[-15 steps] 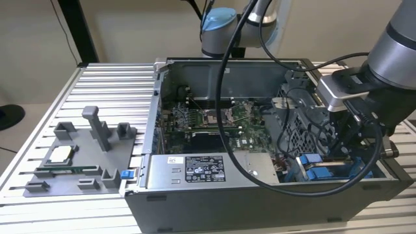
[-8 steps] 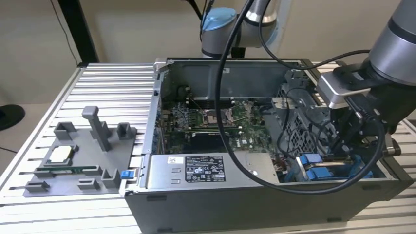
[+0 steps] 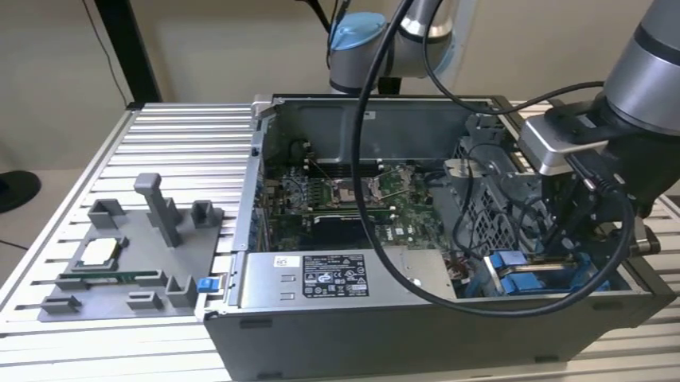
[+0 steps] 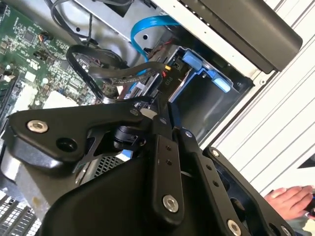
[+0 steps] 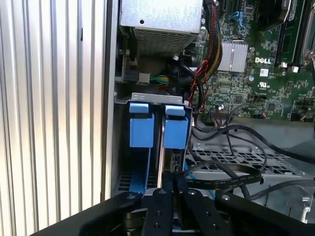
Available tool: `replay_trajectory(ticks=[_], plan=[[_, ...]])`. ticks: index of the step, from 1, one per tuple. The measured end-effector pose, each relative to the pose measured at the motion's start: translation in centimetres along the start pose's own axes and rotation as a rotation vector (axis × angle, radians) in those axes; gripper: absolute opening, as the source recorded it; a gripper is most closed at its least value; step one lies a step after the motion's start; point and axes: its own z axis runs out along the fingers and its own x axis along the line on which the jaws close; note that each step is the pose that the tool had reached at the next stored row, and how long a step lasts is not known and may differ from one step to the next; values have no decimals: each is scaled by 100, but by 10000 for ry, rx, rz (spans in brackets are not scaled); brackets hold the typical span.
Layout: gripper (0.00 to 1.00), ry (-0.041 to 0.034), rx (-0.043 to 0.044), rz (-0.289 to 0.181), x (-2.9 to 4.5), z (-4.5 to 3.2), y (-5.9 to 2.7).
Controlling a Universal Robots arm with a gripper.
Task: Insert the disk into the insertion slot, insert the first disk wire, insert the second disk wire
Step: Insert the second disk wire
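Hanging just above the insertion slot (image 5: 152, 98), the gripper (image 5: 173, 179) has its two black fingers (image 5: 161, 206) drawn together with barely a gap. A flat black cable (image 5: 221, 179) runs off from right beside the tips, but whether they pinch it I cannot tell. In the second wrist view the gripper (image 4: 166, 105) tips sit close to a black connector (image 4: 165, 73) on a bundle of dark wires.

Seated inside the slot and seen edge-on is the disk (image 5: 175, 130), its bright blue carrier frame upright beside a second blue carrier (image 5: 139, 125). A light blue cable (image 4: 147, 24) loops just beyond the slot. Next to the slot on one side lies the grey power-supply box (image 3: 318, 278), and past that spreads the green motherboard (image 5: 256, 64). The slot occupies a corner of the open computer case (image 3: 425, 334), where the arm (image 3: 648, 72) reaches down. Outside the case, away from the slot, a grey parts tray (image 3: 117, 263) rests on the slatted table (image 3: 181, 135), and a person's hand (image 4: 290, 201) lies on the slats.
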Motion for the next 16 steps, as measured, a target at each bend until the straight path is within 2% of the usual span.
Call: replay_trajectory(ticks=[2, 3, 5, 8, 12, 13, 14, 15, 16], plan=[[0, 230, -12, -22, -13, -2, 3], [0, 265, -14, -26, -17, 0, 6], [0, 277, -14, -28, -18, -16, 6], [0, 274, -14, -28, -24, -95, -2], [0, 261, -13, -27, -25, -102, -3], [100, 259, -13, -36, -25, -103, -3], [100, 242, -14, -43, -22, -108, -3], [100, 165, -11, -36, -18, -115, -3], [100, -91, 2, -14, -8, -116, -11]])
